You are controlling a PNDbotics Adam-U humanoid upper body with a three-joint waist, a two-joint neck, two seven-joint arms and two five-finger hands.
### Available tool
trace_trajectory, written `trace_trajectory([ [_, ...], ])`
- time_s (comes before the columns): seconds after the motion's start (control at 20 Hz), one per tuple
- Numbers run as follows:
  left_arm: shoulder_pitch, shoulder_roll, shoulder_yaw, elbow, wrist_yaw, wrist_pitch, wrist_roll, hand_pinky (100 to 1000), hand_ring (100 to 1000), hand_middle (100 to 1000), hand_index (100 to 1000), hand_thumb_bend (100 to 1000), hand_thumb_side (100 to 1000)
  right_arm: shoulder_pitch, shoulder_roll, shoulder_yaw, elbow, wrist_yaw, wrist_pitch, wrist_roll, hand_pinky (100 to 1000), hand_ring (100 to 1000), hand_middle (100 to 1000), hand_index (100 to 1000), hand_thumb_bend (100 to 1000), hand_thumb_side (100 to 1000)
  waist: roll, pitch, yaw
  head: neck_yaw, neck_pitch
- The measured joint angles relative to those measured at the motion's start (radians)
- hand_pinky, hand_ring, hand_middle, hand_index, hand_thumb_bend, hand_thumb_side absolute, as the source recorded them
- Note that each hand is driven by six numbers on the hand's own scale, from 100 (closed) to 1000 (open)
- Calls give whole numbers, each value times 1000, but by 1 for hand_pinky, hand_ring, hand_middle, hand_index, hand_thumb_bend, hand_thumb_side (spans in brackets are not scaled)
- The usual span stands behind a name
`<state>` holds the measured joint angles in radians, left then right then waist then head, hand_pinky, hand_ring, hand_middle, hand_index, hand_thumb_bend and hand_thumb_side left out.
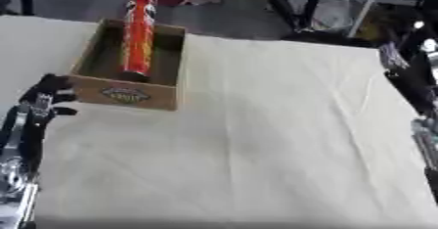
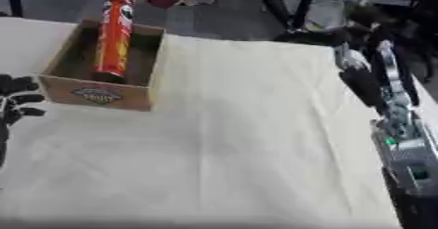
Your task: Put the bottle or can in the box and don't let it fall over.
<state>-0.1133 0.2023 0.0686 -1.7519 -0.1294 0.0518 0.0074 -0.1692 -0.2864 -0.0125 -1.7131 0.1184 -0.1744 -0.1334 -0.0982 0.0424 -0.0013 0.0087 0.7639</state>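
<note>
The tall red can (image 1: 139, 32) leans back inside the wooden box (image 1: 126, 94), its top over the rear wall, untouched. The box (label on its front face) rests on the cream-covered desk (image 1: 256, 140). The left robot hand (image 1: 47, 96) sits just left of the box, fingers relaxed, holding nothing. Right robot hand (image 2: 363, 83): well right of the box, finger state cannot be told.
</note>
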Motion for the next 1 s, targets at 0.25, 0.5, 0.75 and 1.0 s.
trace_trajectory([
  [0.25, 8, 0, 2, 2, -1, 0, 1, 614, 700, 706, 804, 531, 922, 71, 83, -9, 35, -5, -34, -15, 767, 839, 886, 960, 100, 698, 12, 0, -19, 17, 0],
  [0.5, 10, 0, 2, 8, -1, 0, 1, 614, 701, 707, 804, 531, 920, 89, 117, -11, 69, -4, -47, -28, 762, 833, 880, 958, 100, 704, 16, -1, -23, 17, 0],
  [0.75, 10, 0, 2, 11, -1, 0, 1, 614, 701, 706, 803, 529, 919, 91, 124, -8, 81, 10, -48, -33, 758, 826, 873, 953, 100, 708, 17, -4, -24, 17, 0],
  [1.0, 12, -1, 2, 14, -1, 0, 1, 614, 701, 706, 802, 526, 921, 92, 125, -5, 87, 18, -45, -36, 757, 823, 870, 951, 100, 714, 23, -4, -24, 21, 0],
])
